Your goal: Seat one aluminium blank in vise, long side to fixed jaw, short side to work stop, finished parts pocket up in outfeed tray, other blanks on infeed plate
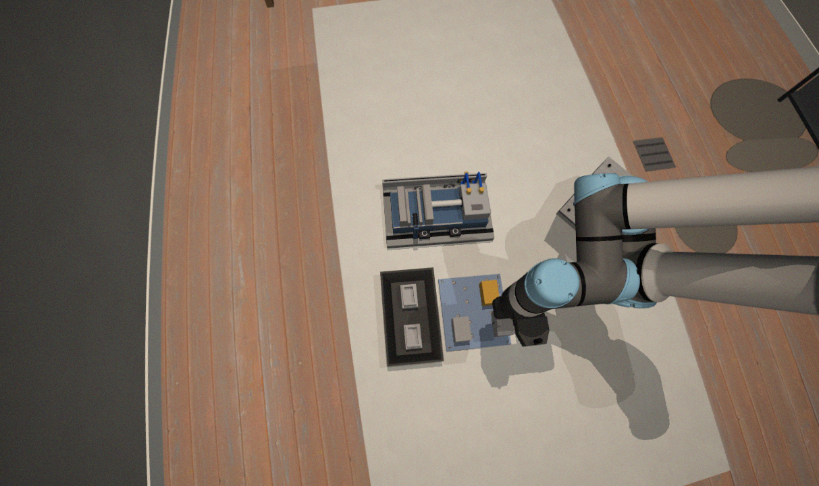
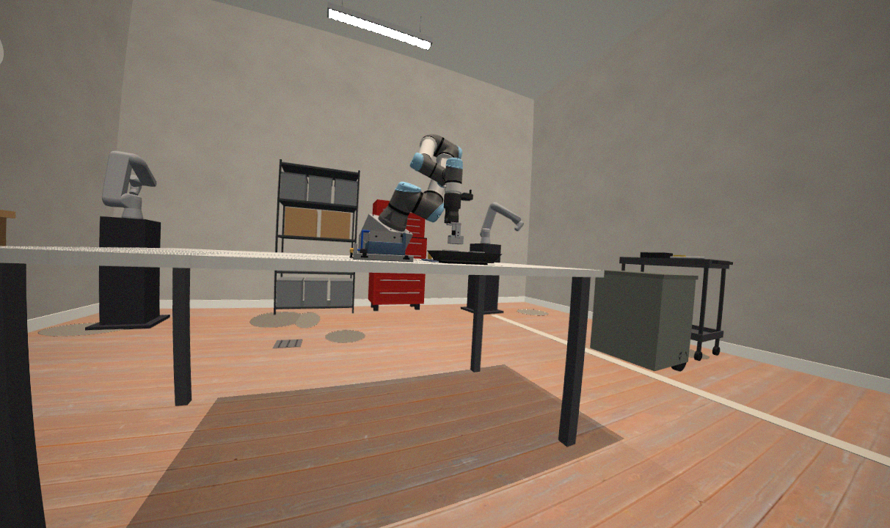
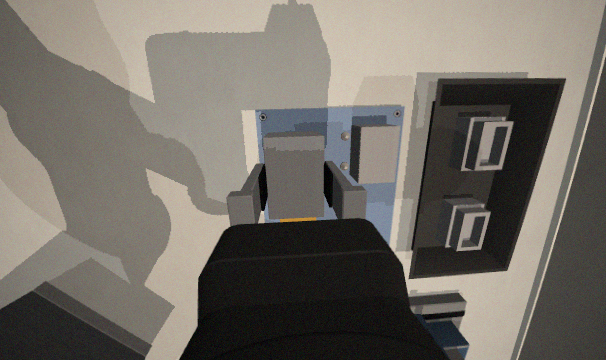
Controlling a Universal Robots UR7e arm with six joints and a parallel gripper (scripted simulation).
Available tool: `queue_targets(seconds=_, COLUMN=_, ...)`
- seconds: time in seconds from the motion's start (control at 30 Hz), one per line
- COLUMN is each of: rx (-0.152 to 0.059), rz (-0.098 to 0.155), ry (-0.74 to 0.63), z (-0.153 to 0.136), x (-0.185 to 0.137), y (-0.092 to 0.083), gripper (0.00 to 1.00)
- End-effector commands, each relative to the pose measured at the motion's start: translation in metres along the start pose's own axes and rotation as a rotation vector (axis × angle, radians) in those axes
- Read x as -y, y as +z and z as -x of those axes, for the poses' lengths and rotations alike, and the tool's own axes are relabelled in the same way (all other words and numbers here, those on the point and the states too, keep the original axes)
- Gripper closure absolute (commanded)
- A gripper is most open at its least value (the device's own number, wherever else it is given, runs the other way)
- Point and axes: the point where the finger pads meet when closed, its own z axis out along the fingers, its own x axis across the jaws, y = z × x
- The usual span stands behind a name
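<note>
I have the claw [image 3: 294, 196] clamped on 1 grey blank [image 3: 293, 172], lifted above the plate [image 3: 378, 210], with 2 parts [image 1: 408, 296] in the tray [image 1: 391, 317].

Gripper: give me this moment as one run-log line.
gripper: shut on aluminium blank | lifted above infeed plate | vise: no blank seated

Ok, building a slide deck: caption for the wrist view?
Gripper shut on an aluminium blank, raised above the infeed plate.
</note>
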Motion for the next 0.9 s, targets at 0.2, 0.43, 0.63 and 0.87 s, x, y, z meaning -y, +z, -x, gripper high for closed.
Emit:
queue_targets(seconds=0.2, rx=0.003, rz=-0.007, ry=-0.001, z=0.0, x=-0.001, y=-0.028, gripper=1.0)
queue_targets(seconds=0.43, rx=0.003, rz=-0.007, ry=-0.001, z=0.0, x=-0.001, y=-0.038, gripper=1.0)
queue_targets(seconds=0.63, rx=0.003, rz=-0.007, ry=-0.001, z=0.0, x=-0.001, y=-0.043, gripper=1.0)
queue_targets(seconds=0.87, rx=0.003, rz=-0.007, ry=-0.001, z=0.0, x=-0.001, y=-0.045, gripper=1.0)
